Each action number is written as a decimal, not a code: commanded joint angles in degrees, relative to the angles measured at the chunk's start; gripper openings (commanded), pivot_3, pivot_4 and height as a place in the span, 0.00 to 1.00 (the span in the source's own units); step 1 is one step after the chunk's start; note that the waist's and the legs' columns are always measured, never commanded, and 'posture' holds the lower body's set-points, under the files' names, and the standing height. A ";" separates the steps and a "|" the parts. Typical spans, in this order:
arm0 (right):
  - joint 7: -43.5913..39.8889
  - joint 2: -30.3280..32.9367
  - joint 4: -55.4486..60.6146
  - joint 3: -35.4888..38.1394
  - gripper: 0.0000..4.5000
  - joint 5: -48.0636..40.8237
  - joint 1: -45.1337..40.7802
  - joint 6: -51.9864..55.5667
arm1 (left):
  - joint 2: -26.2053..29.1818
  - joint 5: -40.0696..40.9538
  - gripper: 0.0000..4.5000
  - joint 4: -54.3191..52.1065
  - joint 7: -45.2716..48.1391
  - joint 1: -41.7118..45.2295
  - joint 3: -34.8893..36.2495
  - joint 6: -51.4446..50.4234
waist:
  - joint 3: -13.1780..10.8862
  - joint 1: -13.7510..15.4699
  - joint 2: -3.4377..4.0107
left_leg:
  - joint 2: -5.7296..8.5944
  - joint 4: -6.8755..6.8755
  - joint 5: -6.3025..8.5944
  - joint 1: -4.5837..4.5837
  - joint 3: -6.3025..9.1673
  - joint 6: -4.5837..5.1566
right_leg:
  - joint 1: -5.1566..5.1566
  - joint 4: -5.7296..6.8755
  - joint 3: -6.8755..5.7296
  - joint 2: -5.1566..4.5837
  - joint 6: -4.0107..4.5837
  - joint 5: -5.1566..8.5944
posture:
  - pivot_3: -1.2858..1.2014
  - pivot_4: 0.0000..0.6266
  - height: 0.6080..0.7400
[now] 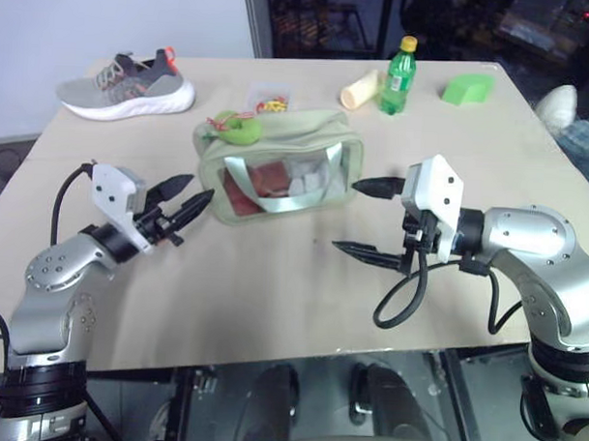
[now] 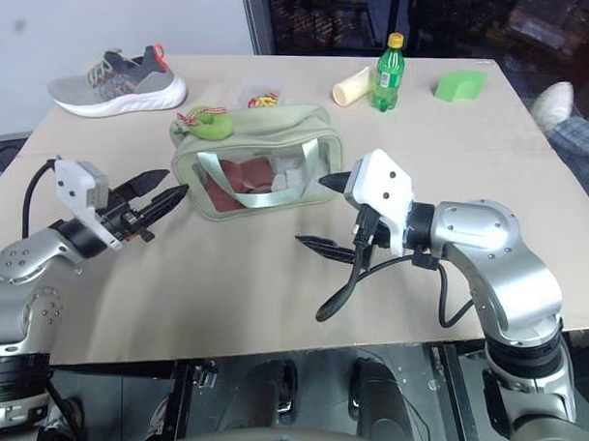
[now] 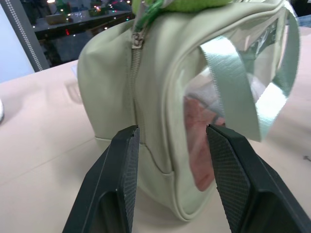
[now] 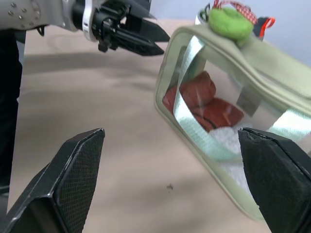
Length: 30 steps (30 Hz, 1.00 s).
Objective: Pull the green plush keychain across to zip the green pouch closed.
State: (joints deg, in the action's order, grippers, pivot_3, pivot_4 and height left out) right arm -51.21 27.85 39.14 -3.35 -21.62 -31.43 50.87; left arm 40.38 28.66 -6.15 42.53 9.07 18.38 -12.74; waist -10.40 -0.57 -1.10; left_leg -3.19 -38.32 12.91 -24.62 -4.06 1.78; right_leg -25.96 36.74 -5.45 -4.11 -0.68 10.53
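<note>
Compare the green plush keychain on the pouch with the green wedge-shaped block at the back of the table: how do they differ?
The green plush keychain is fuzzy and ring-shaped; the green wedge block is smooth with flat faces. The keychain sits on top of the green pouch at its left end; the block rests directly on the table at the far right. The keychain has a red ribbon beside it; the block is plain. Both are bright green.

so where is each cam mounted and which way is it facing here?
Left eye: head, looking forward and down at the table; both arms, left gripper and right gripper flank the green pouch.
Right eye: same head camera, same scene.
Left wrist: along the left gripper's fingers, facing the pouch's zippered end.
Right wrist: along the open right gripper's fingers, facing the pouch's clear side, with the left gripper beyond.
Shared: pouch and green plush keychain.
</note>
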 commanded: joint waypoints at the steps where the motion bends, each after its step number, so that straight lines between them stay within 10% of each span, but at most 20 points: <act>1: 2.42 0.47 2.06 0.97 0.99 -2.05 0.04 -1.18 | -0.02 -1.29 0.50 0.35 0.16 1.45 -0.30 0.95 | 0.00 0.08 -0.01 | 0.01 0.00 0.00 -0.04 0.00 0.00 | 0.00 -0.02 0.00 -0.01 -0.01 0.00 | 0.52 0.24 1.00; 5: 3.98 0.68 2.31 0.64 0.99 -3.32 -0.20 -1.86 | -0.23 -1.86 0.50 1.41 0.50 2.08 -0.75 1.32 | 0.00 0.08 -0.01 | 0.02 0.00 0.00 -0.05 0.00 0.00 | 0.00 -0.05 0.00 -0.02 -0.11 -0.07 | 0.52 0.24 1.00; 11: 5.76 0.94 1.53 -0.97 1.00 -3.91 -2.28 -3.69 | -1.19 -2.33 0.03 1.96 0.80 3.33 -1.05 1.54 | 0.00 0.09 -0.01 | 0.01 0.00 0.00 -0.04 0.00 0.01 | 0.00 -0.03 -0.01 -0.01 -0.11 -0.07 | 0.52 0.24 1.00; 28: 17.78 -18.57 -41.40 -19.82 1.00 19.06 -33.41 -22.78 | -3.11 -4.24 0.01 1.62 0.32 3.25 -0.98 3.54 | 0.03 -0.05 -0.06 | 0.08 -0.01 0.00 -0.15 -0.07 0.01 | -0.06 -0.06 0.01 -0.04 0.00 -0.26 | 0.52 0.24 1.00; 30: 17.58 -19.51 -43.88 -20.08 0.88 20.31 -34.12 -24.33 | -3.18 -4.32 0.00 1.40 0.24 3.11 -0.85 3.67 | 0.03 -0.07 -0.05 | 0.08 -0.02 0.01 -0.14 -0.08 0.02 | -0.05 -0.06 0.02 -0.05 0.00 -0.26 | 0.52 0.24 1.00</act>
State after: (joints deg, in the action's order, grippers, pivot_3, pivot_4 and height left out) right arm -34.20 8.72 -4.35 -23.97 -2.69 -63.44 29.13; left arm 37.04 24.39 -3.40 43.19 12.14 16.75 -10.11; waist -10.37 -0.64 -1.16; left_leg -3.12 -38.34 12.92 -24.75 -4.13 1.80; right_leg -26.01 36.68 -5.44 -4.15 -0.68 10.27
